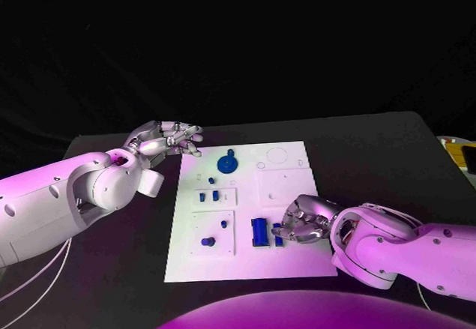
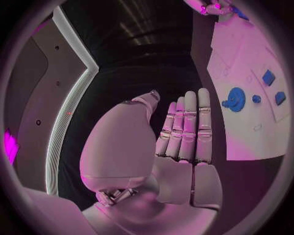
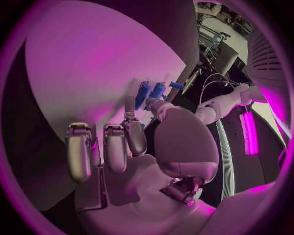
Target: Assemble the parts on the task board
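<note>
The right robot hand [image 1: 301,221] is over the task board [image 1: 293,262], fingers at a blue part [image 1: 259,231]; whether gripping, I cannot tell. The left robot hand [image 1: 169,139] is hovering with fingers apart, holding nothing.

White rectangular task board [image 1: 293,262] near edge bare, open to reach. Silver right hand [image 1: 303,220] over board's right side, at tall blue rectangular block [image 1: 259,231], crowding that corner. Round blue gear part [image 1: 227,163] stands at far end; small blue pegs [image 1: 210,196] mid-board. Silver left hand [image 1: 167,139] off board's far-left corner, above black table [image 1: 116,292]. Table both sides open.
</note>
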Controlling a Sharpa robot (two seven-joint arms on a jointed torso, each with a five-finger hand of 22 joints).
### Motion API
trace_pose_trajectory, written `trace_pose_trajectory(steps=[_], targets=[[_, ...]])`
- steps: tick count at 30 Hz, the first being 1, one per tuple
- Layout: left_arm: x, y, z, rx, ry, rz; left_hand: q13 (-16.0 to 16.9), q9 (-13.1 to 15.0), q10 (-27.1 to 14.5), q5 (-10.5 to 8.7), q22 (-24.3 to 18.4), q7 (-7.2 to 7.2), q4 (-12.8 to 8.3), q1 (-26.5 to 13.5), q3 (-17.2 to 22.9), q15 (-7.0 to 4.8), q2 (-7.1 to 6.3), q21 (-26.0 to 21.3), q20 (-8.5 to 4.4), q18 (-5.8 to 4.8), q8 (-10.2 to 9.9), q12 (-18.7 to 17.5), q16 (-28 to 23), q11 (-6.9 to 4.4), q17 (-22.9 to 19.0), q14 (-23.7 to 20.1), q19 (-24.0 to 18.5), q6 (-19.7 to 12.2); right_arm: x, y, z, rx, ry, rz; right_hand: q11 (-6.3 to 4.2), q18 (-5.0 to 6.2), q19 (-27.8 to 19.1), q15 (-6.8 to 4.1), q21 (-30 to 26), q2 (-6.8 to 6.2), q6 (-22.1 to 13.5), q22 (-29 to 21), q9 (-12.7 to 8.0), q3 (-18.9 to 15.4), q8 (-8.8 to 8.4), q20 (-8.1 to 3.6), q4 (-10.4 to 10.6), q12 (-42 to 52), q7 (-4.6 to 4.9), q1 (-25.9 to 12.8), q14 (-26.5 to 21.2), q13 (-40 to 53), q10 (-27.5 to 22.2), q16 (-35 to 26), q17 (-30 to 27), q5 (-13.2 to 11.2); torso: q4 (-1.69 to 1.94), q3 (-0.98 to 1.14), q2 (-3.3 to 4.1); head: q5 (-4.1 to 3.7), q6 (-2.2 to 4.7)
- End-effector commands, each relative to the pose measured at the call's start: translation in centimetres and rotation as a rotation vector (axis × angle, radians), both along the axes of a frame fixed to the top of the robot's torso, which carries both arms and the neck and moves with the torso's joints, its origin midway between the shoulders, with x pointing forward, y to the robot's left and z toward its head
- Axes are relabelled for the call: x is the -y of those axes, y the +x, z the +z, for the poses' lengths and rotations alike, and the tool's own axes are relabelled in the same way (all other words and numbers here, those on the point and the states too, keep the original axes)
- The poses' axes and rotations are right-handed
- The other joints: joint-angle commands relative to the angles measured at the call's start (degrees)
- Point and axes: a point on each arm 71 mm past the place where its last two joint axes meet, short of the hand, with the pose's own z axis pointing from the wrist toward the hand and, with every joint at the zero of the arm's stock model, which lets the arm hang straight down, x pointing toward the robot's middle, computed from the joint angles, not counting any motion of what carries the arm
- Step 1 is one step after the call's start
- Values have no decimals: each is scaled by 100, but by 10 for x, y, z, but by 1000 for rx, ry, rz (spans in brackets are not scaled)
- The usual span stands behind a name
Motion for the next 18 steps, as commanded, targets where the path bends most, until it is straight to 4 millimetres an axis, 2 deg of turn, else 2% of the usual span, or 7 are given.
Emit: trace_pose_trajectory(steps=[1, 12, 15, 17, 18], targets=[[2, -1, 1, 3, -8, -18, -6, -8, -55, -15, -9, 11, -10, 3, -39, 14, 64, -18, 7, 71, 14, 33, -29, 1, 7, 14, 53, -39, -3, -3, 0, -1, -10, 35, 0, -87, 465, 3, 25, -30, 21, 1398, -3, -68, 7, -48, 24, 35, 37, -62, 451, 492, 80, 29, 729, -14, -1, 2, 0, 0, 0], [1, -1, 1, 1, -7, -18, -7, -9, -57, -16, -16, 12, -7, 7, -49, 15, 70, -27, 7, 71, 18, 36, -30, 2, 9, 13, 59, -37, 1, -4, 2, 6, -6, 33, -5, -87, 466, 0, 29, -59, 26, 1399, -23, -253, 20, -51, 133, 38, 30, -111, 451, 504, 84, 28, 727, 27, -2, 8, 1, 3, 0], [1, -1, 1, 1, -6, -17, -7, -9, -57, -16, -16, 12, -7, 7, -49, 15, 70, -27, 7, 71, 18, 36, -30, 2, 9, 13, 59, -37, 3, -4, 3, 10, -5, 32, -6, -87, 465, -1, 26, -60, 25, 1399, -25, -263, 22, -51, 130, 32, 28, -96, 451, 501, 82, 29, 729, 26, -1, 2, 0, -5, 0], [1, -1, 1, 1, -6, -17, -7, -9, -57, -16, -16, 12, -7, 7, -49, 15, 70, -27, 7, 71, 18, 36, -30, 2, 9, 13, 59, -37, 4, -4, 3, 11, -7, 33, -12, -86, 464, -7, 22, -49, 15, 1397, -33, -281, 27, -55, 46, 29, 23, 82, 451, 505, 81, 29, 731, 15, -2, 3, -1, -8, 0], [1, -1, 1, 1, -6, -17, -7, -9, -57, -16, -16, 12, -7, 7, -49, 15, 70, -27, 7, 71, 18, 36, -30, 2, 9, 13, 59, -37, 5, -4, 3, 11, -8, 33, -13, -86, 464, -9, 23, -8, 10, 1398, -43, -284, 31, -58, -15, 28, 23, 215, 450, 509, 82, 27, 727, -146, -3, 3, -1, -11, 0]])
